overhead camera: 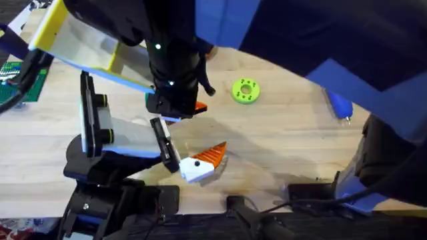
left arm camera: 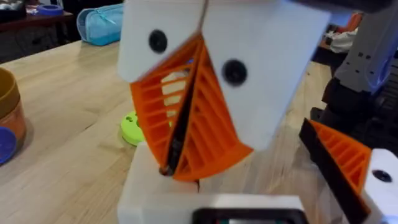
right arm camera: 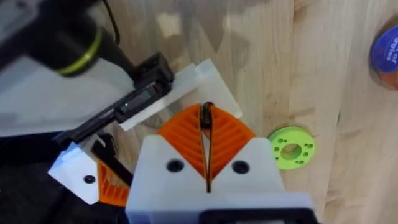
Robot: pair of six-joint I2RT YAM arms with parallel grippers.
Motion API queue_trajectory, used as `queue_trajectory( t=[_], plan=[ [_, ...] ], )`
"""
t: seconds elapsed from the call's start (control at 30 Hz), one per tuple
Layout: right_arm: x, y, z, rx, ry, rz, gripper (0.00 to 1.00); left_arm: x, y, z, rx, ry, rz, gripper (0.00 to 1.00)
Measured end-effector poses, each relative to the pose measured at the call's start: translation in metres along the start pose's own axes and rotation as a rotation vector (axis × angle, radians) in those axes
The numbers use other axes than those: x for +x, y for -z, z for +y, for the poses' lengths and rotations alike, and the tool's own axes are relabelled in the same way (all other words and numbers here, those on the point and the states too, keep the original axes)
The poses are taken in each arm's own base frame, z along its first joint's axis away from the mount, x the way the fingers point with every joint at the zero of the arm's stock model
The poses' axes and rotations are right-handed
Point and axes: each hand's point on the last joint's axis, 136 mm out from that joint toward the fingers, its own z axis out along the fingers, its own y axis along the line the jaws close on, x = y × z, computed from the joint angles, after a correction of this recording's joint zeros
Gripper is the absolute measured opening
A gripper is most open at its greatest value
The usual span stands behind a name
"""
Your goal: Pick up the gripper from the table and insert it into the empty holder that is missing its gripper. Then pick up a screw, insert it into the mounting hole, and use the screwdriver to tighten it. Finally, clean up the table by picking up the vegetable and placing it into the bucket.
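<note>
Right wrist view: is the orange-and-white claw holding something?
Yes. The right gripper is shut on a small dark thing, probably a screw, pinched at the very tips of its orange pads. Which end it grips cannot be told.

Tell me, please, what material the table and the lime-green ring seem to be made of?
The table: pale wood or wood laminate, judging by the grain lines and plank seams, with a matte finish. The lime-green ring: probably plastic, possibly 3D-printed, given its uniform bright colour, dull surface and clean round holes.
</note>
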Motion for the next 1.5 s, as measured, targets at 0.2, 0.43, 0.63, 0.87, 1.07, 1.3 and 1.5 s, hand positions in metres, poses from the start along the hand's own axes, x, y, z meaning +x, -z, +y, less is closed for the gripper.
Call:
queue_trajectory(
  t=[0.2,0.43,0.63,0.87,1.07,1.3,1.5],
  plan=[
    [-0.0005,-0.0001,-0.0002,0.001,0.000,-0.002,0.009,0.0000,0.0000,0.0000,0.000,0.001,0.000,0.986],
    [-0.0005,-0.0003,-0.0002,0.001,0.000,-0.002,0.009,0.0000,0.0000,0.0000,0.000,0.001,0.000,0.986],
    [0.0000,-0.0002,-0.0017,0.002,0.007,-0.002,0.009,0.0000,0.0000,0.0001,0.000,0.002,0.000,0.987],
    [0.0021,-0.0002,-0.0075,0.026,0.007,0.007,0.009,-0.0001,0.0000,0.0002,-0.001,0.001,0.000,0.987],
    [0.0024,-0.0003,-0.0080,0.030,0.007,0.009,0.009,-0.0001,0.0000,0.0003,-0.002,0.001,0.000,0.987],
    [0.0024,-0.0003,-0.0081,0.031,0.007,0.010,0.009,-0.0001,0.0000,0.0004,-0.002,0.001,0.000,0.986],
    [0.0024,-0.0003,-0.0082,0.031,0.007,0.010,0.009,-0.0001,0.0000,0.0004,-0.002,0.001,0.000,0.986]
  ],
)
